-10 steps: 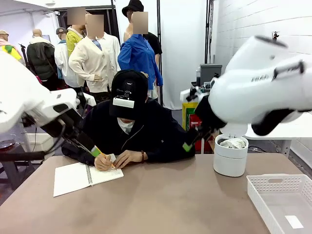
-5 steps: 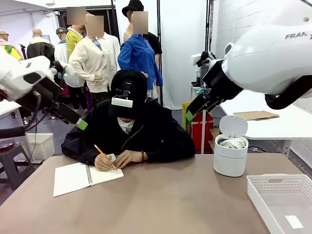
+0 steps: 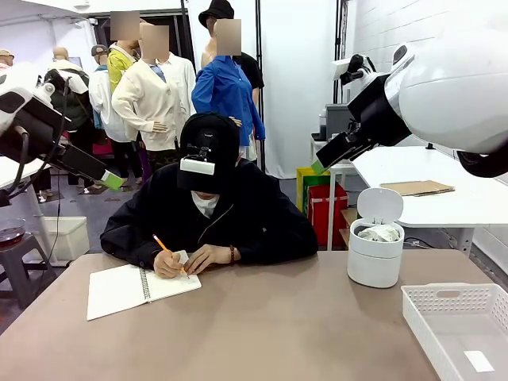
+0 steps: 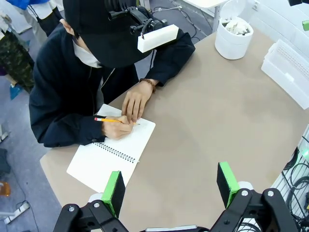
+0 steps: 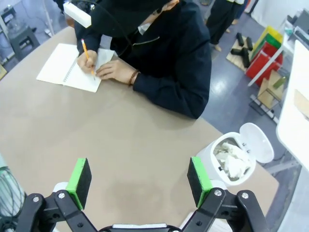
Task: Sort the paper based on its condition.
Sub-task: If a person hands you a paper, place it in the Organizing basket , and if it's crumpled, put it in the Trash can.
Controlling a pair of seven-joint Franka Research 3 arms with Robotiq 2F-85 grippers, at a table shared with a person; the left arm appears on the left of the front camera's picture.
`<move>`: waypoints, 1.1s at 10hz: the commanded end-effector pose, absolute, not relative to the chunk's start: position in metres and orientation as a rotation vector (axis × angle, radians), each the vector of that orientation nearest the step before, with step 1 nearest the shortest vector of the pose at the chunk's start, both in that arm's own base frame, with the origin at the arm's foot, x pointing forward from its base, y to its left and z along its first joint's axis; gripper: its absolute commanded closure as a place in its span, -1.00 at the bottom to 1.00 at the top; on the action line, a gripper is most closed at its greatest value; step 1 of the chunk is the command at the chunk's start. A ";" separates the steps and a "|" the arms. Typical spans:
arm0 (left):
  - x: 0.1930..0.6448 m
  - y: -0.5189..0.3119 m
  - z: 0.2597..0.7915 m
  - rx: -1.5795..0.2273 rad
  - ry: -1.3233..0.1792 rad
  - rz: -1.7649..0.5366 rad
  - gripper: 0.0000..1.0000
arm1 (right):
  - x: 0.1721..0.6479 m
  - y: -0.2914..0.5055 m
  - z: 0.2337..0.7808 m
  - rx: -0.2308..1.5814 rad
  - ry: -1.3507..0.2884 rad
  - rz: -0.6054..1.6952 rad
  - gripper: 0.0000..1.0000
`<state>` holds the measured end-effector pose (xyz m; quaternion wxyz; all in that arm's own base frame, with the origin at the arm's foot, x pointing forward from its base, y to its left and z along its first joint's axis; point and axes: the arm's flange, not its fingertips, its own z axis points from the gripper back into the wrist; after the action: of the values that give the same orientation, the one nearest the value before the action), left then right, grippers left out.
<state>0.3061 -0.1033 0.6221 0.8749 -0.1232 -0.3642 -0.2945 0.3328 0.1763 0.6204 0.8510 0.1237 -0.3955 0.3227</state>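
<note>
Crumpled white paper (image 3: 379, 232) lies in a round white bin (image 3: 375, 266) with its lid flipped up, at the table's right side. The right wrist view has the paper (image 5: 231, 162) below and to the right, and the left wrist view has it (image 4: 236, 26) far off. My left gripper (image 3: 111, 181) hangs high at the left, off the table, and is open (image 4: 171, 186) and empty. My right gripper (image 3: 319, 167) is raised high to the left of the bin, open (image 5: 140, 181) with nothing between its green pads.
A person at the far side writes with a pencil (image 3: 168, 252) in a spiral notebook (image 3: 127, 290). A white slotted tray (image 3: 464, 325) stands at the front right with a small flat white slip (image 3: 479, 361) in it.
Both arms have lifted away from the table. The left gripper went up and left, away from the person's hand. The right gripper rose higher. Both stayed open.
</note>
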 end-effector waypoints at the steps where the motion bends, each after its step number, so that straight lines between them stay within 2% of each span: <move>1: 0.310 -0.104 0.620 -0.259 -0.751 -0.607 -1.00 | 0.336 0.179 0.622 0.265 -0.807 0.685 -1.00; 5: 0.308 -0.104 0.619 -0.256 -0.752 -0.614 -1.00 | 0.333 0.177 0.621 0.262 -0.822 0.683 -1.00; 7: 0.299 -0.100 0.633 -0.306 -0.736 -0.615 -1.00 | 0.327 0.180 0.626 0.321 -0.799 0.662 -1.00; 11: 0.289 -0.101 0.637 -0.297 -0.731 -0.625 -1.00 | 0.324 0.179 0.631 0.368 -0.763 0.661 -1.00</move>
<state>0.2924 -0.1010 0.6347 0.8754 -0.1325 -0.3545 -0.3008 0.3243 0.1808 0.6277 0.8566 0.1567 -0.3744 0.3186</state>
